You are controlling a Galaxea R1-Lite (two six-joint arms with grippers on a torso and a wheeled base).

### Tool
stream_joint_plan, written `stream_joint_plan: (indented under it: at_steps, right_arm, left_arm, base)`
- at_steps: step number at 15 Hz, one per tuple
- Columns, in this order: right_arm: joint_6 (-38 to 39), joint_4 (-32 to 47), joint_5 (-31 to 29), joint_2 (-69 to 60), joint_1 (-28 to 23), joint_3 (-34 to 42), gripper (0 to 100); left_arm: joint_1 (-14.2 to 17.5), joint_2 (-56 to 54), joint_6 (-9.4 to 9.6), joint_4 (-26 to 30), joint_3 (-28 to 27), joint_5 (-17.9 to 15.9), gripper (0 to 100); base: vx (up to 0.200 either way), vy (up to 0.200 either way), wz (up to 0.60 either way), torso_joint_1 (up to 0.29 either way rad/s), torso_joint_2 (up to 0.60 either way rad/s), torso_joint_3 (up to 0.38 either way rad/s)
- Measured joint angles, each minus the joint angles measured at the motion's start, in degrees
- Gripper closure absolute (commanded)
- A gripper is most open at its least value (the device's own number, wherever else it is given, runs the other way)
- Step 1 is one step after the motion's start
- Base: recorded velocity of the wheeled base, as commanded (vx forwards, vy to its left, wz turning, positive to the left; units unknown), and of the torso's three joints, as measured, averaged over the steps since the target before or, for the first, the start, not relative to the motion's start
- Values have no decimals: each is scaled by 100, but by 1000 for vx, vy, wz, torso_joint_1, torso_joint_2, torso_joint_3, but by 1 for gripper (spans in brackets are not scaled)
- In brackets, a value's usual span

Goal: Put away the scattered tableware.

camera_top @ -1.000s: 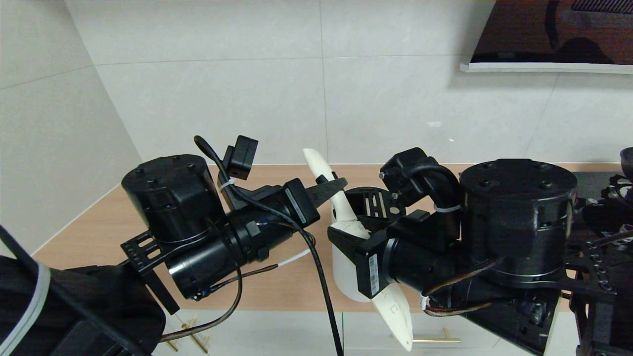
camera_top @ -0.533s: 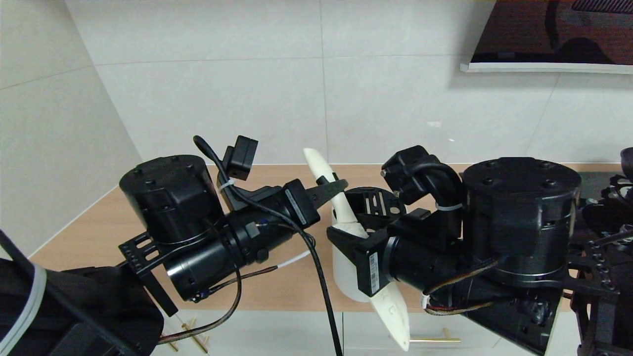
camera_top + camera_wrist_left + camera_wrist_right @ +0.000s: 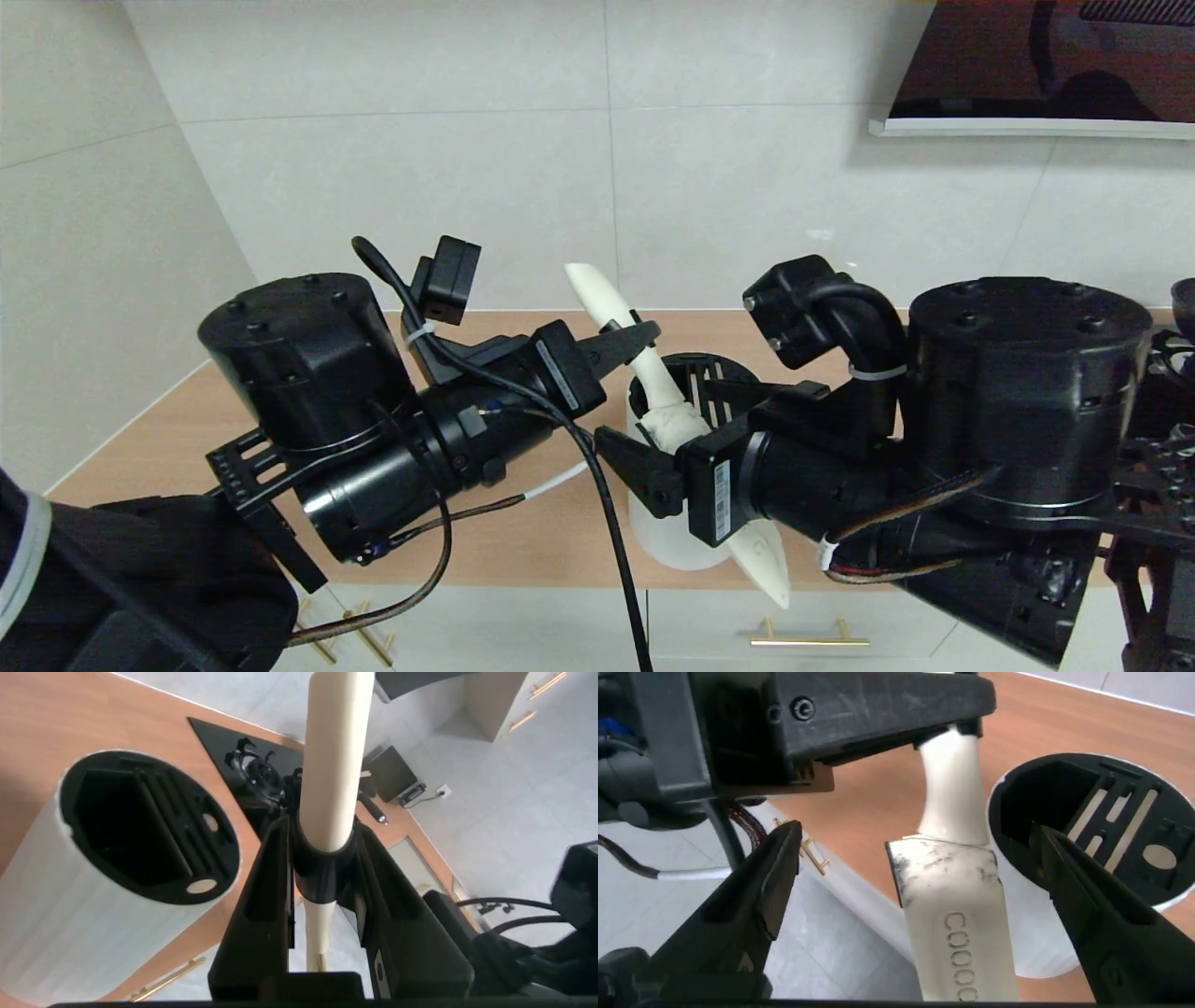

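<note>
right in front, below the arms, a drawer front has a gold handle. just above it hangs the tip of the white knife. the knife is up in the air and tilted, with its blade down toward the robot and its handle up toward the wall.

the right gripper has its fingers wide apart, one on each side of the blade, and they do not touch it. its arm comes in low from the right, pointing to the left.

the left gripper is pinched tight on the knife's handle. its arm comes in from the left and points to the right, a little higher up.

just behind the knife stands the white holder on the wooden counter. it has black slots inside.

i think the step now is putting the knife into the holder. the blade tip is in front of the holder's wall, not over the slots. so next the left arm should lift the knife, stand it straighter, bring the tip over a slot and lower it slowly. the right gripper should keep out of the way.

farther off, a black stove sits on the counter.
</note>
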Motion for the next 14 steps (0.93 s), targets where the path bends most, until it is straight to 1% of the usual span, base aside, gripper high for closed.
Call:
stream_joint_plan:
  at_steps: [2,4,5,6,7,8,9,10,11,12,13,14]
  right_arm:
    - [-11,2,-2,-163,-190,0,0]
    - [-26,27,2,-372,-452,0,0]
    - [-28,28,2,-441,-532,-6,0]
    - [-33,38,13,-505,-596,-6,0]
    - [-38,38,30,-557,-756,-11,0]
    - [-39,40,46,-599,-1014,-11,0]
    - [-39,40,57,-631,-1263,-4,0]
    - [-39,49,57,-647,-1409,13,0]
    - [-39,46,66,-653,-1510,22,0]
    - [-39,40,66,-660,-1618,33,0]
    - [-39,44,68,-662,-1703,41,0]
    - [-39,44,66,-660,-1768,41,0]
  left_arm:
    - [0,-121,0,479,-177,245,100]
    - [6,-232,15,1243,-574,728,100]
    - [16,-286,30,1465,-752,900,100]
    - [16,-341,113,1596,-880,1024,100]
    - [16,-391,301,2046,-1056,1285,100]
    - [16,-441,652,2538,-1386,1684,100]
    - [-20,-494,1224,3020,-1734,2202,100]
    - [-138,-532,1764,3204,-1960,2688,100]
    - [-249,-546,2144,3224,-2092,3045,100]
    - [-384,-551,2505,3206,-2208,3461,100]
    - [-513,-529,2751,3077,-2321,3718,100]
    - [-618,-471,2954,2811,-2423,3929,100]
  base:
    - [0,0,0,0,0,0]
    - [0,0,0,0,0,0]
    - [0,0,0,0,0,0]
    - [0,0,0,0,0,0]
    - [0,0,0,0,0,0]
    - [0,0,0,0,0,0]
    - [0,0,0,0,0,0]
    - [0,0,0,0,0,0]
    - [0,0,0,0,0,0]
    - [0,0,0,0,0,0]
    - [0,0,0,0,0,0]
    - [0,0,0,0,0,0]
